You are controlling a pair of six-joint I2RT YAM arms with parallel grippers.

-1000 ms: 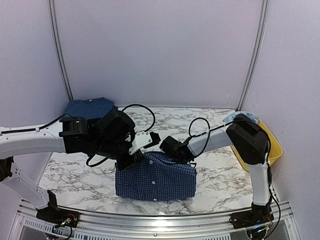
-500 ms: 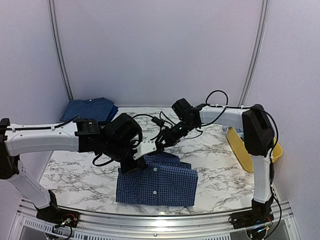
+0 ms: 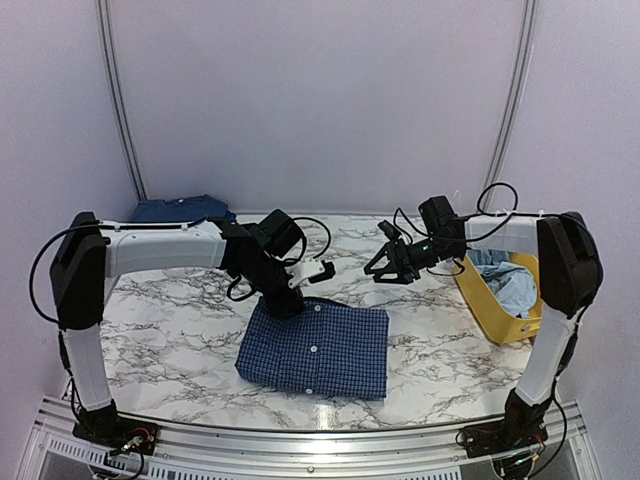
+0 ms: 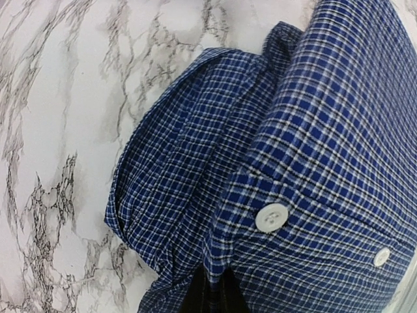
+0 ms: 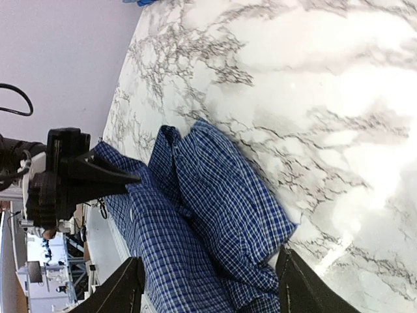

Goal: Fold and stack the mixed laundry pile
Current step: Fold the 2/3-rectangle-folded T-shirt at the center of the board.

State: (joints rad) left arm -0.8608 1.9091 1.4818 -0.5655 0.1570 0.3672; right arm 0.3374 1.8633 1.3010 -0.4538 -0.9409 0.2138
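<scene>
The navy small-check shirt [image 3: 318, 348] lies folded into a rectangle at the front middle of the marble table. My left gripper [image 3: 291, 296] sits at its far left corner. In the left wrist view the left gripper [image 4: 218, 279] is shut on a ridge of the checked cloth [image 4: 313, 130], just below a white button [image 4: 272, 217]. My right gripper [image 3: 386, 266] hovers open behind the shirt's far right corner and apart from it. Between its spread fingers [image 5: 124, 287] the shirt [image 5: 221, 208] shows farther off. A dark-blue folded piece [image 3: 180, 210] lies at the back left. A light-blue garment [image 3: 508, 282] rests in the tub.
The yellow plastic tub [image 3: 492, 312] stands tilted at the table's right edge, under the right arm. Bare marble table [image 3: 160, 320] spreads left of the shirt. Black cables loop off both wrists. White walls close the back and sides.
The right gripper let go of the shirt's right side, opened and drew back to the right. The left gripper shifted right and farther back, still pinching the shirt's corner.
</scene>
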